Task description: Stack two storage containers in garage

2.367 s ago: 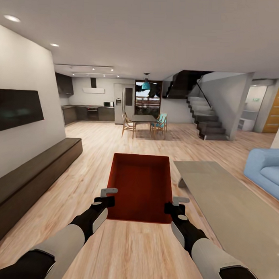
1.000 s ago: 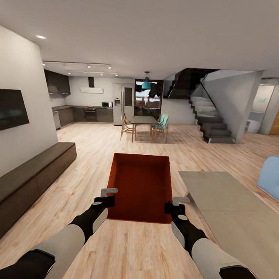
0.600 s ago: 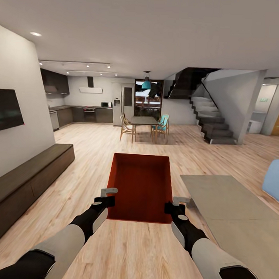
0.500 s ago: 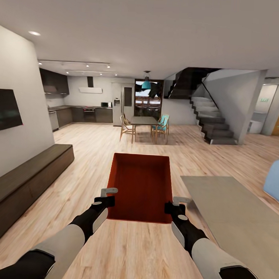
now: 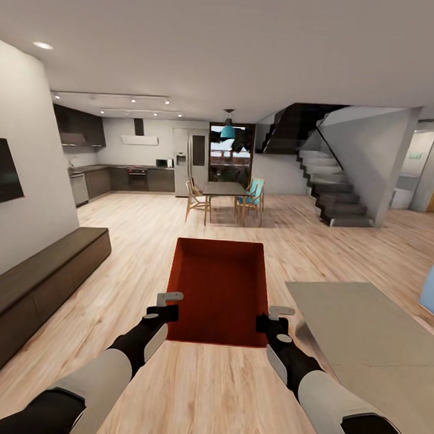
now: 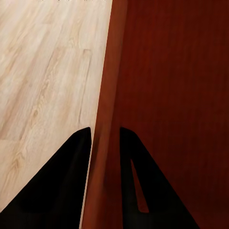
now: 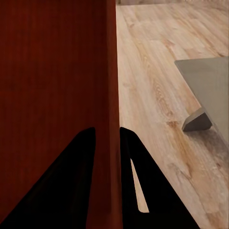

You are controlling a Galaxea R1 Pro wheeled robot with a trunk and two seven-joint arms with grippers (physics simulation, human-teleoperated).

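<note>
head view: i carry one container out in front of me, above the wood floor of the living room. my left gripper clamps its left wall near the near corner, and my right gripper clamps the right wall opposite. the box sits level between them. a low grey desk lies just right of the container, a dark bench runs along the wall to its left, and beyond it are a dining table with chairs, a kitchen and stairs. to carry well, i judge i should keep both arms matched in height and spacing while the base rolls, and steer clear of the desk edge.

left wrist view: my two dark fingers straddle the container's wall, one outside over the planks, one inside, pinching it.

right wrist view: the same grip here, fingers closed on the wall, with the desk's foot near on the floor. the garage is not in sight, so the haul is, i judge, at an early stage.
</note>
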